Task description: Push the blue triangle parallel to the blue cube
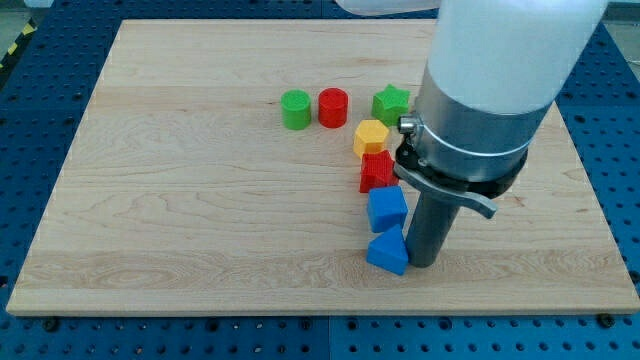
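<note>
The blue triangle [387, 251] lies near the board's bottom edge, just below the blue cube [387, 208], the two almost touching. My tip [423, 263] stands right against the triangle's right side, at the foot of the dark rod. The arm's large white and grey body hangs over the view's upper right.
A red star [377, 171] sits just above the blue cube, with a yellow hexagon [370, 136] above it. A green star [391, 102], a red cylinder [332, 107] and a green cylinder [295, 109] form a row near the top. The wooden board [180, 200] ends close below the triangle.
</note>
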Motion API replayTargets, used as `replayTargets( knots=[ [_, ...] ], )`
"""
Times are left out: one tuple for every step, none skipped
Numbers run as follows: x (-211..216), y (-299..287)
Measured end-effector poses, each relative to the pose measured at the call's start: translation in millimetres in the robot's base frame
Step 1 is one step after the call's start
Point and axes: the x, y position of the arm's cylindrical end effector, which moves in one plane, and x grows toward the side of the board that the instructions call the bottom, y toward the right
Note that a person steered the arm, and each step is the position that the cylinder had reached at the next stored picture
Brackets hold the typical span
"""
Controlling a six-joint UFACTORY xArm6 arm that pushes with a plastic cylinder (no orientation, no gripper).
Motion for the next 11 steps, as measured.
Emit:
replayTargets(
  knots=[
    [0.1,-5.1],
    [8.4,-6.5],
    [21.8,-6.5],
    [26.4,-3.7],
    [18.6,-9.9],
    [5.8,-48.5],
    [3.9,-81.5],
    [2.1,-98.6],
    [-8.4,-105.8],
    [-11.6,-105.8],
    [-14.3,-105.8]
  ],
)
